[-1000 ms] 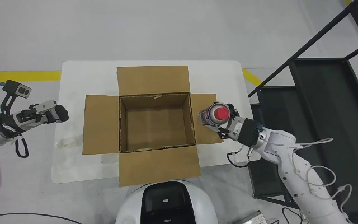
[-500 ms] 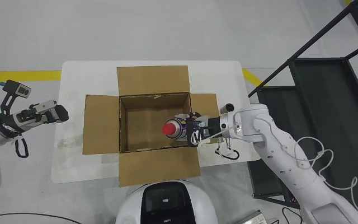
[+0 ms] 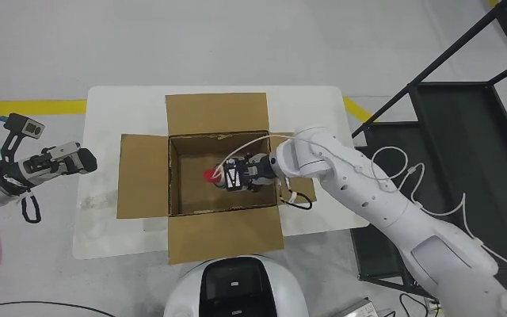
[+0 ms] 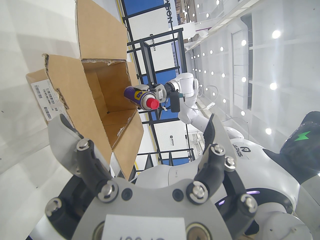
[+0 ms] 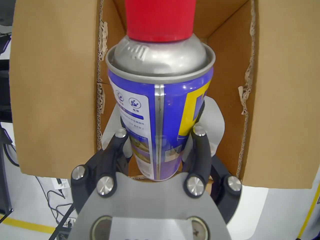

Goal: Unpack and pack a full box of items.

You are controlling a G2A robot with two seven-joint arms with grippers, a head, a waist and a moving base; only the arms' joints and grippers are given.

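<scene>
My right gripper (image 5: pixel 160 133) is clamped low on the can (image 5: pixel 160 96) over the box (image 3: pixel 142 186). I judge it rigid, slick and fairly light. My left gripper (image 4: pixel 136 126) is spread and empty.

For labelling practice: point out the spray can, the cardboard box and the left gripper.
spray can (image 5: pixel 160 116), right wrist view, on its blue body.
cardboard box (image 3: pixel 142 176), top view, on a bare side flap.
left gripper (image 4: pixel 135 117), left wrist view, midway between its fingers.
</scene>
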